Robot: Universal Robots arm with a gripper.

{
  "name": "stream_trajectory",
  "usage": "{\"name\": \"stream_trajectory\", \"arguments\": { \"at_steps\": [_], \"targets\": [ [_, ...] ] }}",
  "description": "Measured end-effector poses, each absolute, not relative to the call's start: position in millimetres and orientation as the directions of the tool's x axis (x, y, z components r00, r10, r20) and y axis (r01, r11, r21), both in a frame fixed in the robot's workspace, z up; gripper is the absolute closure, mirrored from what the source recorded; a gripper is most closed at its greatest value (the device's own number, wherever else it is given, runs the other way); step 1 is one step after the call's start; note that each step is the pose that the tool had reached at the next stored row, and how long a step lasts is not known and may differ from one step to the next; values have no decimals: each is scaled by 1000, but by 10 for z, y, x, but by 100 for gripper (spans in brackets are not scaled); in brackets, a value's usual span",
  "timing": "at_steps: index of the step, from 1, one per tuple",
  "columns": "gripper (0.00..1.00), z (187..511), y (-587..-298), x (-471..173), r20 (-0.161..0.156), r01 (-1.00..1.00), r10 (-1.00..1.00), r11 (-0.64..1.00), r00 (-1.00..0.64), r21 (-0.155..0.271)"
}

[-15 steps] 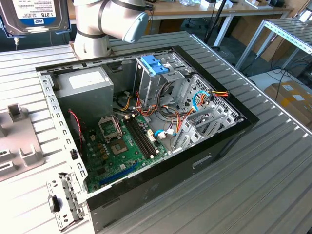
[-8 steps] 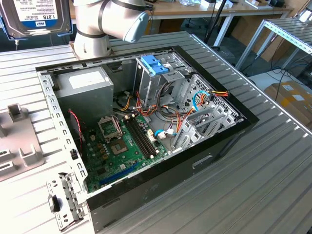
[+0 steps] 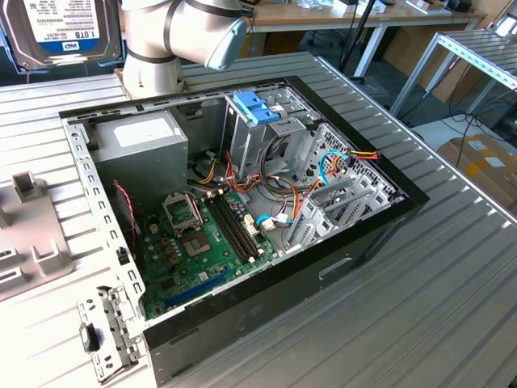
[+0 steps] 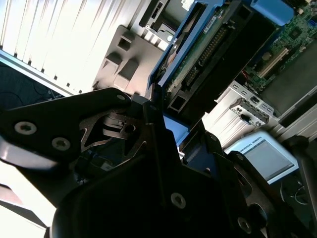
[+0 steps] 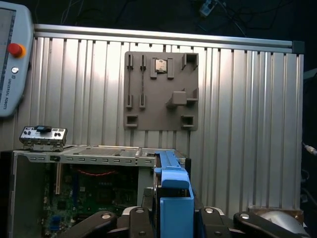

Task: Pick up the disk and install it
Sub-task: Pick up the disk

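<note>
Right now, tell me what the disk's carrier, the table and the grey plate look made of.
The disk: its carrier looks like smooth, bright blue moulded plastic. Table: ribbed bare metal, probably aluminium, with a dull sheen. Grey plate: matte plastic, seemingly, with moulded slots.

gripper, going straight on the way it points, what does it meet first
Likely the case rim, or the table beside it; the held disk points there. Depth is unclear.
</note>
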State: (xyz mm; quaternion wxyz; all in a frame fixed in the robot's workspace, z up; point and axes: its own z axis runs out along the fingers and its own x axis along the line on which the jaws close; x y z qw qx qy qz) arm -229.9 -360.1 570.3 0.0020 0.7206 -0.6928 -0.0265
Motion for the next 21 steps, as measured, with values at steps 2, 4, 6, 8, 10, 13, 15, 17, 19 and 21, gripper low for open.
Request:
{"name": "stream_trajectory", "arguments": {
  "at_steps": [2,4,6,8,10,13,15,17,19,21],
  "targets": [
    [63,5701,-3624,-2298,-35,-998,-999,-40,39,40],
    [63,5699,-3650,-2298,-35,-998,-999,-40,38,40],
    [63,5697,-3671,-2298,-35,-998,-999,-40,39,40],
    [63,5695,-3693,-2297,-35,-998,-999,-40,38,39],
    [63,5691,-3729,-2297,-35,-998,-999,-40,39,40],
    [63,5687,-3768,-2295,-35,-998,-999,-40,39,40],
    [63,5683,-3796,-2294,-35,-998,-999,-40,39,40],
    [63,5680,-3827,-2293,-35,-998,-999,-40,39,40],
    [63,5675,-3871,-2291,-35,-998,-999,-40,38,40],
    [63,5670,-3911,-2289,-35,-998,-999,-40,39,40]
  ]
}}
